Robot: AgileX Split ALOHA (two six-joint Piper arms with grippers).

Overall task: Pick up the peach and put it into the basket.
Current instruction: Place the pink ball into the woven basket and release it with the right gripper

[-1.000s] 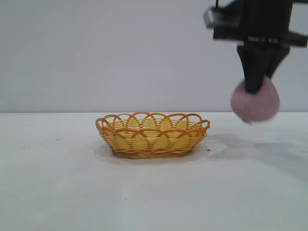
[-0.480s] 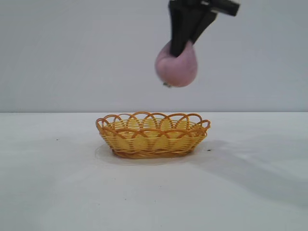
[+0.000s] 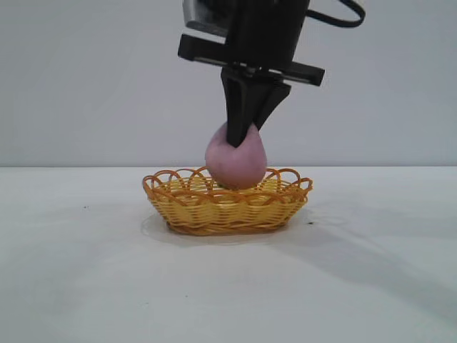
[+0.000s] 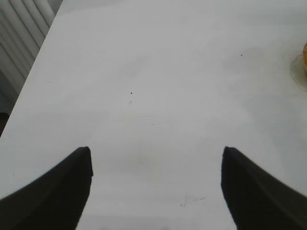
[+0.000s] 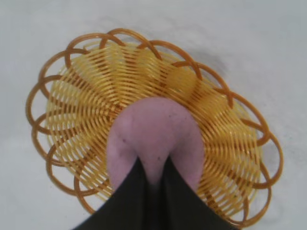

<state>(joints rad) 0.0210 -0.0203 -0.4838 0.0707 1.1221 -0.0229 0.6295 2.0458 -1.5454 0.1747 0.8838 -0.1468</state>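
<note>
Right gripper (image 3: 241, 136) pointing steeply down over the basket (image 3: 227, 214), fingers pinching the top of the peach (image 3: 235, 163), its underside dipping below the rim, right wrist view showing peach over the basket's woven floor, left gripper (image 4: 156, 187) spread wide above bare table (image 4: 158, 86).
</note>
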